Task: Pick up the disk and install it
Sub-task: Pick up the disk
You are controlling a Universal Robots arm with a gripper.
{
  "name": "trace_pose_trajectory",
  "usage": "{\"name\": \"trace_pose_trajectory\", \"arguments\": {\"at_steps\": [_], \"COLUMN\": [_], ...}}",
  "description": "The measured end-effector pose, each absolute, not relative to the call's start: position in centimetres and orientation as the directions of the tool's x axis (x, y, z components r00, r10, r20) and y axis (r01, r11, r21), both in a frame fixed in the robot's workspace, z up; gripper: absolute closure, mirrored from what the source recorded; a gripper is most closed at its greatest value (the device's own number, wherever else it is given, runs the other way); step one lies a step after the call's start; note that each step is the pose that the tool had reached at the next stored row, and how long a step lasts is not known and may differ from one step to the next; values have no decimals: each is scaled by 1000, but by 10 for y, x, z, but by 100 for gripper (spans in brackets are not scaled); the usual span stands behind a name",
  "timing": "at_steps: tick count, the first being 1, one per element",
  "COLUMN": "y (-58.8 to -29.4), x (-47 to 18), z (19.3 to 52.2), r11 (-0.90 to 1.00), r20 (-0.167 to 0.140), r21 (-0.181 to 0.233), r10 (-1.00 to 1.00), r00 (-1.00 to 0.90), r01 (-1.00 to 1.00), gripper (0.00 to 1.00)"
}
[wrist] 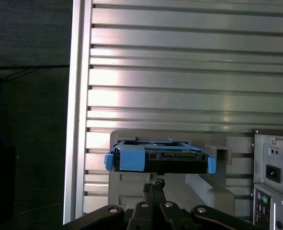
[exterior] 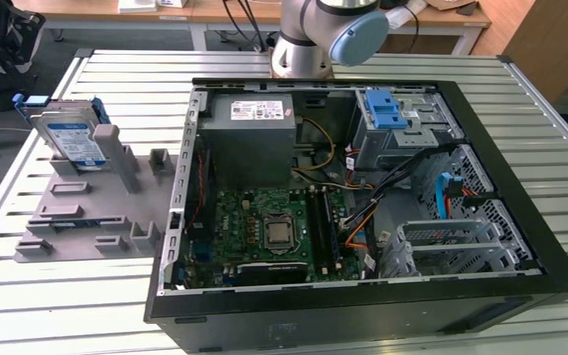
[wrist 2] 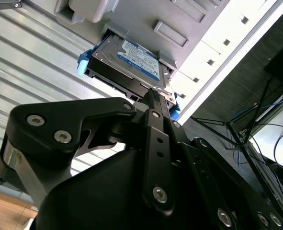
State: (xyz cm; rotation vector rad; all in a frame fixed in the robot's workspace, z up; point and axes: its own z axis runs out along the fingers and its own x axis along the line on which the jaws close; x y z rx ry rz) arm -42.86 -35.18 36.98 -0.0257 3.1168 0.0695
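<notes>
Fingers [wrist: 148,194] of the gripper [wrist: 153,183] lie pressed together in the first wrist view, holding nothing, tips just short of the disk's [wrist: 160,158] near edge. The disk sits in a gray stand [wrist: 218,189]. Bare table slats [wrist: 179,72] stretch beyond it, and the table's edge runs close by.

In the second wrist view the closed gripper [wrist 2: 152,93] points at the disk [wrist 2: 136,60]; whether they touch, I cannot tell.

In the exterior view the disk [exterior: 72,137] stands on edge in the stand [exterior: 77,214], on the exterior view's left of the open computer case [exterior: 521,296], with free slats around the stand.
</notes>
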Motion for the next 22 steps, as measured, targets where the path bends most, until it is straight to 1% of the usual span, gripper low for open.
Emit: {"name": "trace_pose_trajectory", "arguments": {"at_steps": [19,22], "y": [-352,-352], "x": [-429,-429], "z": [370,370], "r11": [998,995], "r20": [-24,-24], "r21": [44,44], "r10": [-52,-84], "r00": [-998,-996], "r01": [-53,-85], "gripper": [89,89]}}
